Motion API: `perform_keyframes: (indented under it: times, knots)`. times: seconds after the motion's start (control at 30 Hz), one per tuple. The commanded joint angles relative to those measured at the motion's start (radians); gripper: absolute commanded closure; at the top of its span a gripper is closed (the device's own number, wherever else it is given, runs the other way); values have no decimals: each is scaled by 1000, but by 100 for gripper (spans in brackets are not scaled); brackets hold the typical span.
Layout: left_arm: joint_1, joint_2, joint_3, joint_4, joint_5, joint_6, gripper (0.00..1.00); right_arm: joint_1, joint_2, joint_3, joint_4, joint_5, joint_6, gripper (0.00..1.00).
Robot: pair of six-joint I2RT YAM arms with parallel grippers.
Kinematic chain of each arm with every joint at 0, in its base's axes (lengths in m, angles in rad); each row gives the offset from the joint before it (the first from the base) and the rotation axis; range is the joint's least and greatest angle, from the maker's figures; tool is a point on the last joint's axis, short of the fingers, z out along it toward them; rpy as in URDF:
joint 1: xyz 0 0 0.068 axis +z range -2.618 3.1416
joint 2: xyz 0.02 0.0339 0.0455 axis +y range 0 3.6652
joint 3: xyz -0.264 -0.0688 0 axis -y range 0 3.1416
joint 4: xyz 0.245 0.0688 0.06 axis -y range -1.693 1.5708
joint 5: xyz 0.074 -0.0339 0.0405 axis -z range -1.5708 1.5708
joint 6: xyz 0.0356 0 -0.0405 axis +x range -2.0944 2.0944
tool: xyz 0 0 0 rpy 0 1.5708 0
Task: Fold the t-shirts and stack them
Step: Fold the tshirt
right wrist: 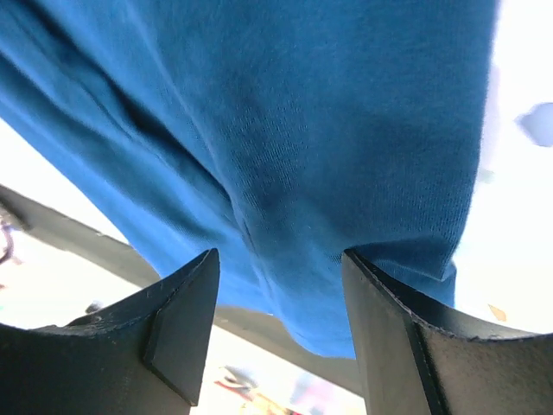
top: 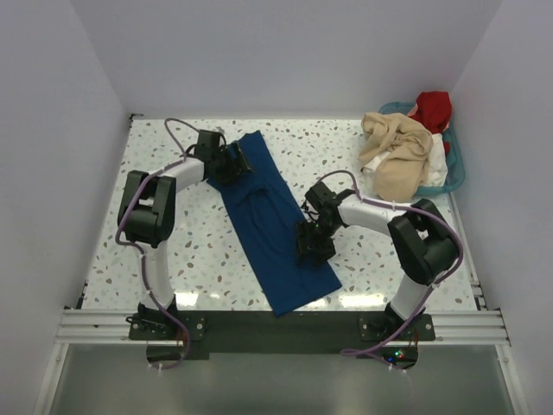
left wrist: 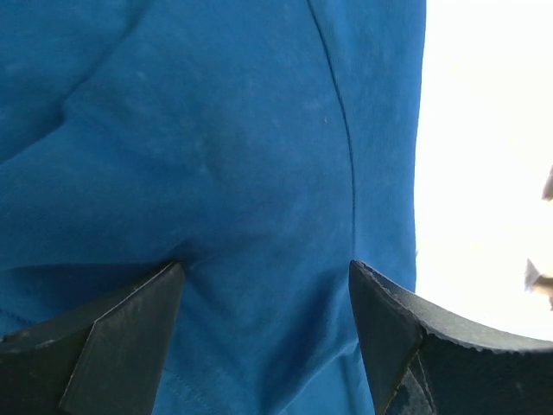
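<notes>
A dark navy t-shirt (top: 272,220) lies as a long, narrow folded strip running diagonally across the table, from back left to front centre. My left gripper (top: 235,162) is at its far end, jaws open and tips down on the blue cloth (left wrist: 216,130). In the left wrist view the left gripper (left wrist: 266,285) straddles a soft wrinkle beside a seam. My right gripper (top: 311,246) stands at the strip's right edge near the front end. In the right wrist view the right gripper (right wrist: 281,268) is open, with the shirt's edge (right wrist: 302,112) bulging between the fingers, not pinched.
At the back right a teal basket (top: 455,169) holds a heap of beige t-shirt (top: 397,156), with red (top: 432,108) and white (top: 439,164) cloth behind it. White walls close in the table on three sides. A black rail (top: 276,327) runs along the near edge.
</notes>
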State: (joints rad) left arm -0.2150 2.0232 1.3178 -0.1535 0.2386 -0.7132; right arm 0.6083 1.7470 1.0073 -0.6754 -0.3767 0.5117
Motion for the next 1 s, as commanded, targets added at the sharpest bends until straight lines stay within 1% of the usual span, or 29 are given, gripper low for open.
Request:
perform_keyframes:
  times: [0.0, 0.17, 0.23, 0.43, 0.5, 0.6, 0.7, 0.83, 0.97]
  knots:
    - [8, 158, 84, -47, 21, 50, 17, 24, 62, -30, 125, -57, 47, 38]
    - [9, 261, 213, -47, 50, 80, 17, 53, 95, -7, 160, -73, 94, 38]
    - [6, 298, 254, -22, 70, 89, 17, 64, 120, 16, 162, -77, 103, 37]
    - [6, 373, 342, 38, 125, 106, 17, 105, 192, 97, 165, -99, 126, 37]
    - [6, 374, 353, 66, 142, 107, 17, 125, 201, 131, 154, -99, 126, 37]
    - [0, 356, 366, 101, 171, 107, 17, 145, 206, 172, 122, -96, 126, 37]
    - [-9, 307, 377, 133, 199, 107, 17, 156, 171, 203, 77, -90, 117, 37]
    - [-23, 198, 383, 138, 202, 101, 16, 157, 92, 215, 8, -64, 100, 37]
    - [-30, 79, 356, 123, 180, 106, 16, 157, -19, 163, -67, -21, 93, 36]
